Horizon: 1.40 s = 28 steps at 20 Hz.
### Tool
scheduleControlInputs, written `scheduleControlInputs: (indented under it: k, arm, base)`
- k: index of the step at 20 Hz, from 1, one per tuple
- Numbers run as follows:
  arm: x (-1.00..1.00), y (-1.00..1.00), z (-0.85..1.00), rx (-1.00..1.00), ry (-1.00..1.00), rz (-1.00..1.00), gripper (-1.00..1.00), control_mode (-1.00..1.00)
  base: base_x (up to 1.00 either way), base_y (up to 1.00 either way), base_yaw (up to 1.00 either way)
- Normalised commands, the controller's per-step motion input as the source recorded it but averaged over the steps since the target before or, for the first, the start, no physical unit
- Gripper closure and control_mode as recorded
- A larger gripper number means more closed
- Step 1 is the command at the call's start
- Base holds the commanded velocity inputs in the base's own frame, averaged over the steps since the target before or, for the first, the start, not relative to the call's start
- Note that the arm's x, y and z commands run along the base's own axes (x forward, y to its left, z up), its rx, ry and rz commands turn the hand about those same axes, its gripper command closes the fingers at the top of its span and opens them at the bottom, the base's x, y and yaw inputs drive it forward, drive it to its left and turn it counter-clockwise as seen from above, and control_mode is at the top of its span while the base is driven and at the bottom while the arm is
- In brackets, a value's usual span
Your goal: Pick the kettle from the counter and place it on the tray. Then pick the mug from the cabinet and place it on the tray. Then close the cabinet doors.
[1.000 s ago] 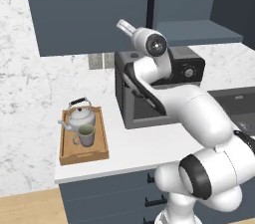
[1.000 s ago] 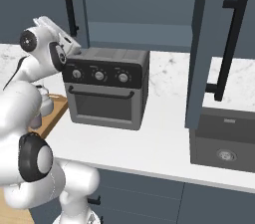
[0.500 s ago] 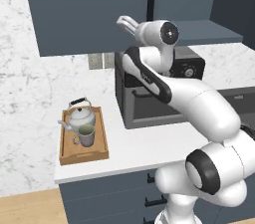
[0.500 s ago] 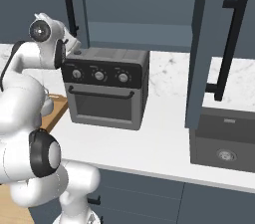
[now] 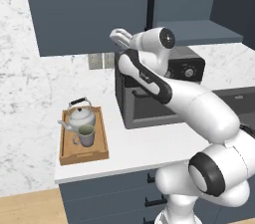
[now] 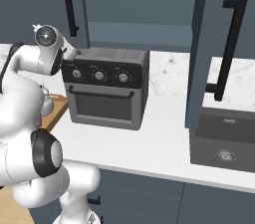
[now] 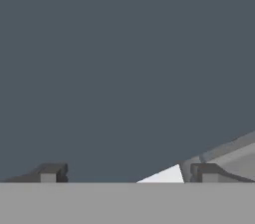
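Claw [image 7: 124, 173] spread, facing cabinet door [image 7: 124, 58] close.

Wooden tray [image 5: 82, 154]; glossy silvery kettle [image 5: 79, 117]; plain white counter [image 5: 144, 150]; matt slate cabinet doors [image 6: 209, 44].

White counter [image 5: 144, 149] carries wooden tray [image 5: 83, 154], black oven [image 6: 107, 88], dark sink [image 6: 225, 141].

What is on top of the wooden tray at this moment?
The kettle and the mug stand on the tray, mug in front. The tray floor under them is covered, and the mug hides the kettle's lower front.
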Motion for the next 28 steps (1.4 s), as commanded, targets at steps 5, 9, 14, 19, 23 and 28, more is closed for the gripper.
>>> scheduleControlInputs:
  k: [5,9,14,19,23,28]
  arm:
    - [-0.43,0.26,-0.16,0.00,0.07,0.05,-1.00,-1.00]
    - [-0.88,0.01,0.12,0.00,0.04,0.00,-1.00,-1.00]
    - [-0.93,-0.04,0.18,0.00,0.06,0.00,-1.00,-1.00]
    - [-0.77,-0.28,0.00,0.00,0.06,0.00,-1.00,-1.00]
    - [-0.53,-0.64,-0.15,0.00,0.00,0.00,-1.00,-1.00]
    - [-0.39,-0.77,-0.24,0.04,0.00,0.00,-1.00,-1.00]
  base:
    - [0.00,0.00,0.00]
    - [0.00,0.00,0.00]
    - [0.00,0.00,0.00]
    - [0.00,0.00,0.00]
    - [0.00,0.00,0.00]
    - [0.00,0.00,0.00]
